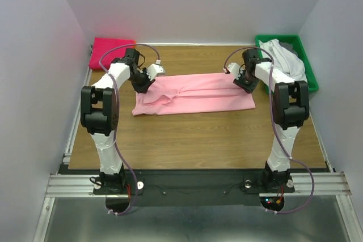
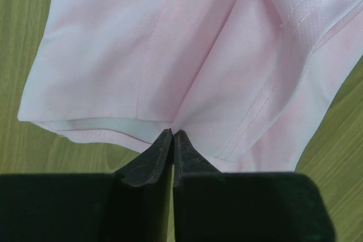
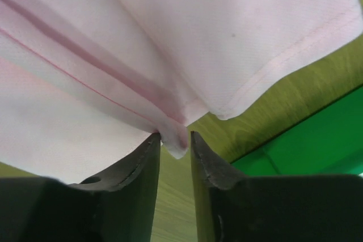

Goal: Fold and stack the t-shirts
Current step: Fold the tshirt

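A light pink t-shirt [image 1: 193, 93] lies folded into a long band across the far half of the wooden table [image 1: 198, 134]. My left gripper [image 1: 143, 88] is at its left end. In the left wrist view the left gripper [image 2: 173, 133] is all but shut, its tips pinching the shirt's [image 2: 170, 55] edge where the creases meet. My right gripper [image 1: 245, 86] is at the right end. In the right wrist view the right gripper [image 3: 176, 137] stands apart, a corner fold of the shirt [image 3: 170, 38] hanging loose between its tips. A folded magenta t-shirt [image 1: 110, 52] lies at the far left corner.
A green bin [image 1: 306, 77] at the far right holds white and grey t-shirts [image 1: 283, 55]; its wall [image 3: 306, 140] shows just right of my right gripper. Grey walls close in the table on three sides.
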